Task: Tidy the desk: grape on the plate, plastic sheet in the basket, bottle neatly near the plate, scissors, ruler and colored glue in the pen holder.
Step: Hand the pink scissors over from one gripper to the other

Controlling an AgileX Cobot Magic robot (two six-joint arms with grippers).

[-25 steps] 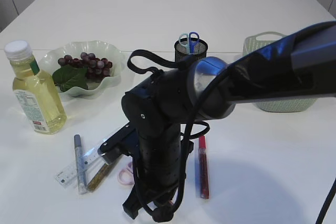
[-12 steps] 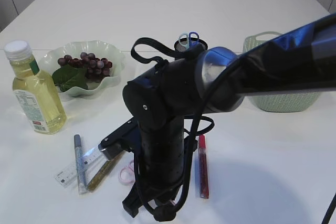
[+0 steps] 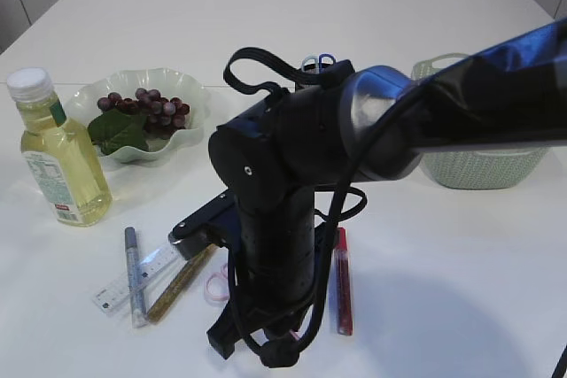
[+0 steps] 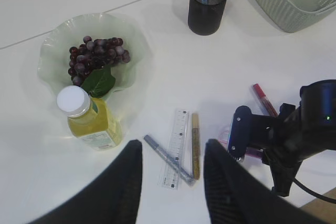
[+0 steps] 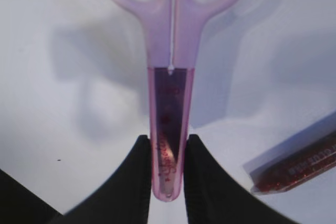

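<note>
Scissors point(image 5: 170, 93), pink and sheathed, sit clamped at the tip between the right gripper point(image 5: 167, 167) fingers, low in the wrist view; red glue point(image 5: 299, 169) lies at lower right. Left gripper point(image 4: 170, 182) hangs open above the ruler point(image 4: 174, 148). Grapes point(image 4: 97, 59) fill the plate point(image 4: 52, 51) at upper left, bottle point(image 4: 89, 121) below it, holder point(image 4: 208, 6) and basket point(image 4: 294, 3) along the top.
</note>
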